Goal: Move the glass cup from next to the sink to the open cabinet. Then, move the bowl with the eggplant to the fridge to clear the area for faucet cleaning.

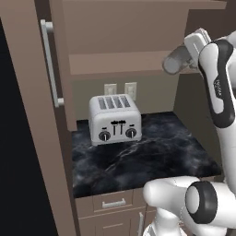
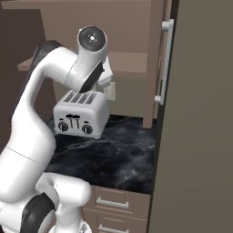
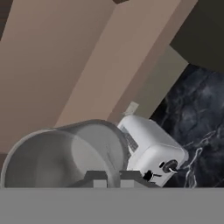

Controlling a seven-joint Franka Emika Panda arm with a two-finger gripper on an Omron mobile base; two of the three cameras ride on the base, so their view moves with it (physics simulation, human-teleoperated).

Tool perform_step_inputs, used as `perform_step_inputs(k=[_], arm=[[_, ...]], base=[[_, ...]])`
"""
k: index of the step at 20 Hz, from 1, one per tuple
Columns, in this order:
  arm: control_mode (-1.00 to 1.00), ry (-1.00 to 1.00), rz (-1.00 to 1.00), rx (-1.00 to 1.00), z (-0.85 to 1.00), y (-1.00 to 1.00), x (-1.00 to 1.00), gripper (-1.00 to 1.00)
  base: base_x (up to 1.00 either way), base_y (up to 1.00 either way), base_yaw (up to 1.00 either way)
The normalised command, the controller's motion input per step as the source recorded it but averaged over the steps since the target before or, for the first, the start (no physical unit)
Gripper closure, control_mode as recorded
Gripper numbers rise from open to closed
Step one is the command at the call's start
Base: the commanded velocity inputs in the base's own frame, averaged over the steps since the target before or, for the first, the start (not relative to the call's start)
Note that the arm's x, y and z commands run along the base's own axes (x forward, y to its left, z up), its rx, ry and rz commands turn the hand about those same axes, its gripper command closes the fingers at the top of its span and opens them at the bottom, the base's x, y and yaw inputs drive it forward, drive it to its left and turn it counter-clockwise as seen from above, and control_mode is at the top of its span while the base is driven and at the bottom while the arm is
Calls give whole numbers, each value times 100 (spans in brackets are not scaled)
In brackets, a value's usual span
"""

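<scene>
- Glass cup (image 1: 175, 61): held by the gripper (image 3: 113, 176), tipped on its side, at the front edge of the open cabinet's shelf (image 1: 115, 62); in the hand view the cup (image 3: 70, 153) lies across the lower frame, mouth towards the camera.
- Jaws: closed on the cup's wall, the two dark fingertips (image 3: 98, 177) close together at its rim.
- Cabinet: its door (image 1: 48, 87) stands swung open at the left in the left base view; the shelf looks bare where it shows.
- Toaster (image 1: 114, 119): on the dark marble counter (image 1: 152, 156) below the shelf, well apart from the cup.
- Progress, judged: the first step is near its end; the cup is raised to shelf level but not yet set down or released.
- Remaining, judged: righting and placing the cup inside, then the whole second step of carrying the bowl with the eggplant to the fridge.
</scene>
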Motion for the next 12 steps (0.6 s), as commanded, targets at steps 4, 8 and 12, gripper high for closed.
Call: perform_step_inputs(k=[4,8,12], arm=[[-100,3,0,0,-4,0,92,100],[-100,0,0,0,0,0,98,100],[-100,1,-1,0,0,0,97,100]], base=[[0,0,0],[0,0,0],[0,0,0]])
